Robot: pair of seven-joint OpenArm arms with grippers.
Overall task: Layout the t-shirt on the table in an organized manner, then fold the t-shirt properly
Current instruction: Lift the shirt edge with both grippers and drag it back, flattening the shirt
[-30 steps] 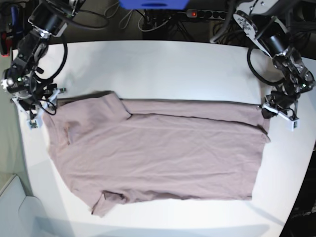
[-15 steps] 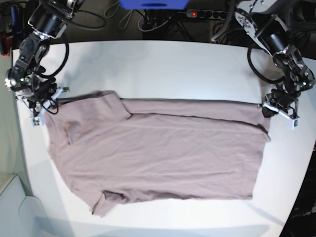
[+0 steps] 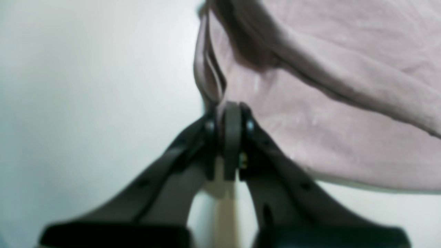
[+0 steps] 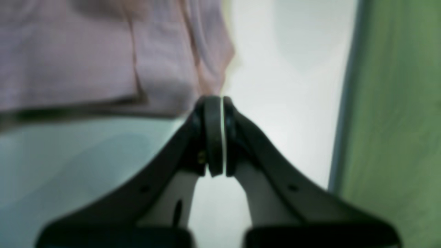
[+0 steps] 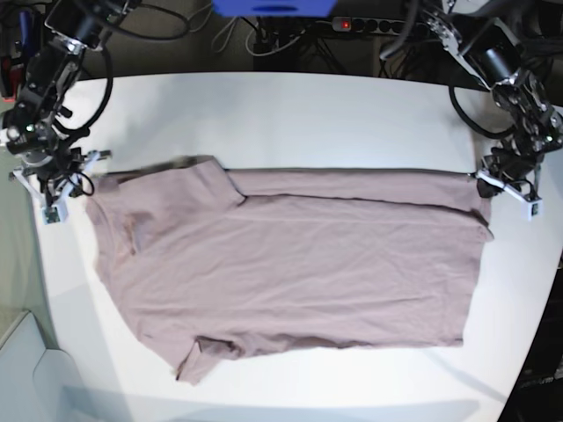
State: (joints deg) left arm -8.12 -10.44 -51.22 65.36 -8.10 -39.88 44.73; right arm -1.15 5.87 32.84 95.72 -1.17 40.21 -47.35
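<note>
Once both grippers [image 3: 225, 113] [image 4: 217, 103] are clamped on t-shirt [image 5: 290, 264] edges, pull apart evenly, low over the table [image 5: 290, 114], until flat.

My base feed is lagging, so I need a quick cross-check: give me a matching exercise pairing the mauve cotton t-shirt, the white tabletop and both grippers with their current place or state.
Things:
1. mauve cotton t-shirt
2. white matte tabletop
3. left gripper
4. right gripper

States:
A. shut and empty near the shirt's edge, base view's left side
B. spread out, mostly flat
C. shut on the shirt's corner, base view's right side
D. bare along the far side

Pairs: 1-B, 2-D, 3-C, 4-A
</note>
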